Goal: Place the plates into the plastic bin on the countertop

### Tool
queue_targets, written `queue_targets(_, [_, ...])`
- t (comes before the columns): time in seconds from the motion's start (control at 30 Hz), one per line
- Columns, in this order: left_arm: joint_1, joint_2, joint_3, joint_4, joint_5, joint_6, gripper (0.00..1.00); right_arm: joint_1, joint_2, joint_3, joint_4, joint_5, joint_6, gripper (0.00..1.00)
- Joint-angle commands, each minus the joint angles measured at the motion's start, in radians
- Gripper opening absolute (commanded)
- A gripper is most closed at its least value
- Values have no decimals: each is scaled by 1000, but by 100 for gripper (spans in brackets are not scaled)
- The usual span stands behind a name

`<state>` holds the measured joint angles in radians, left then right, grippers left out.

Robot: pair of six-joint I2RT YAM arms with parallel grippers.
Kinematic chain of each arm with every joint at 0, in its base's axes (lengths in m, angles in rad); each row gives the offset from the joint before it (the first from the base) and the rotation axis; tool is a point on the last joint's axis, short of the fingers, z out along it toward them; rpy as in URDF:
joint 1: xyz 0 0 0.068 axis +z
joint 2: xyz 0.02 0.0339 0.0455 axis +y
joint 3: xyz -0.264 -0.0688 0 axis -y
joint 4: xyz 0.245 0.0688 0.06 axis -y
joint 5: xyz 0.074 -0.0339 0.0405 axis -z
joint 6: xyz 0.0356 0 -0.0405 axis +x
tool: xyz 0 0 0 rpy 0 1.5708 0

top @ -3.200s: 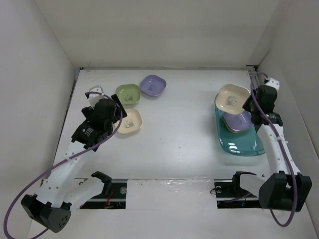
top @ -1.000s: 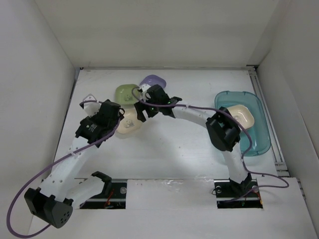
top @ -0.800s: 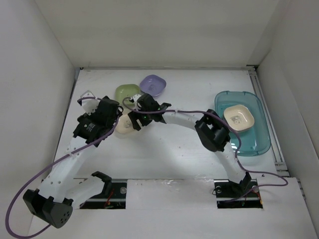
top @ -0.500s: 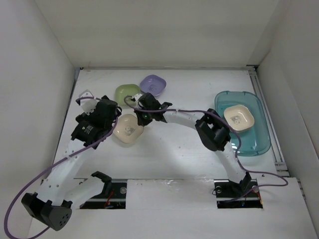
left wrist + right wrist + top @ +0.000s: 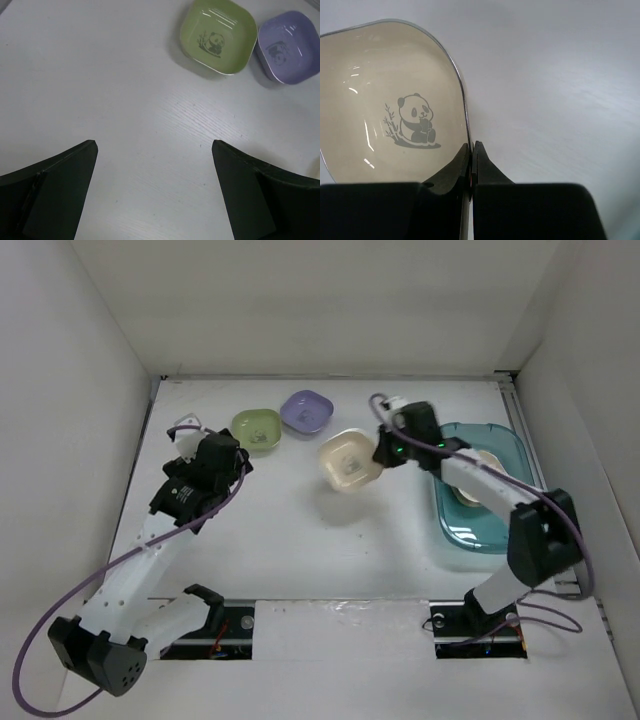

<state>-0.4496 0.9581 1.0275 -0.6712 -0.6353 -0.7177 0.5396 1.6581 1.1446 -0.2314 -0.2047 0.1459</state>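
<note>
My right gripper (image 5: 380, 450) (image 5: 471, 147) is shut on the rim of a cream plate (image 5: 348, 461) (image 5: 390, 100) with a panda print, held tilted above the white countertop (image 5: 330, 540) just left of the plastic bin (image 5: 480, 525). Another cream plate (image 5: 487, 462) lies in the teal bin, partly hidden by the right arm. A green plate (image 5: 257, 428) (image 5: 218, 36) and a lavender plate (image 5: 306, 411) (image 5: 287, 47) rest at the back of the countertop. My left gripper (image 5: 232, 455) (image 5: 155, 165) hangs open over bare table, near the green plate, with nothing between its fingers.
White walls (image 5: 90, 390) close in the countertop on the left, back and right. A rail (image 5: 535, 470) runs along the right edge behind the bin. The arm bases (image 5: 340, 620) sit at the near edge.
The right gripper shut on the cream plate's rim at the left, lifted it and carried it right toward the bin. The left arm barely moved and stayed open.
</note>
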Motion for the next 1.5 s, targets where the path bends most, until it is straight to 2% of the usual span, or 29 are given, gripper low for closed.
queue_targets(0.0, [3, 50, -12, 77, 111, 92, 100, -226, -185, -22, -20, 10, -97, 0])
queue_targets(0.07, [3, 70, -1, 78, 132, 112, 100, -334, -244, -22, -77, 10, -182, 0])
queue_targets(0.1, [3, 70, -1, 78, 132, 112, 100, -439, -256, -22, -91, -22, -216, 0])
queue_targets(0.17, [3, 70, -1, 97, 141, 122, 100, -536, -279, -32, -100, -33, -252, 0])
queue_targets(0.2, [3, 70, -12, 97, 154, 132, 100, -617, -279, -32, -100, -47, -232, 0])
queue_targets(0.3, [3, 60, -12, 110, 163, 144, 100, -723, -328, -95, -29, -159, -169, 0])
queue_targets(0.37, [3, 60, -21, 110, 163, 144, 100, -785, -356, -132, -17, -119, -132, 0])
queue_targets(0.47, [3, 48, -21, 110, 163, 144, 100, -846, -411, -186, -39, 22, -62, 0])
queue_targets(0.6, [3, 25, -30, 128, 184, 144, 100, -986, -565, -328, 12, 59, 102, 0])
queue_targets(0.73, [3, 14, -30, 128, 184, 144, 100, -1018, -734, -459, 79, 183, 291, 0])
queue_targets(0.83, [3, 4, -40, 128, 184, 144, 100, -1018, -753, -468, 80, 212, 343, 0])
queue_targets(1.0, [3, 4, -40, 128, 184, 135, 100, -1018, -611, -468, 80, 134, 343, 0])
queue_targets(1.17, [3, 4, -40, 128, 194, 116, 100, -1018, -545, -477, 155, 12, 334, 1])
queue_targets(1.2, [3, 4, -40, 128, 194, 116, 100, -1009, -544, -467, 155, -2, 321, 5])
queue_targets(1.23, [3, 4, -40, 128, 194, 116, 100, -1009, -558, -467, 155, -12, 311, 36])
queue_targets(1.3, [3, 4, -40, 128, 194, 107, 100, -1000, -592, -454, 155, -45, 311, 68])
queue_targets(1.33, [3, 4, -40, 128, 194, 107, 100, -1000, -644, -454, 155, -58, 302, 100])
queue_targets(1.47, [3, 57, -20, 119, 194, 35, 100, -988, -777, -416, 145, -70, 278, 100])
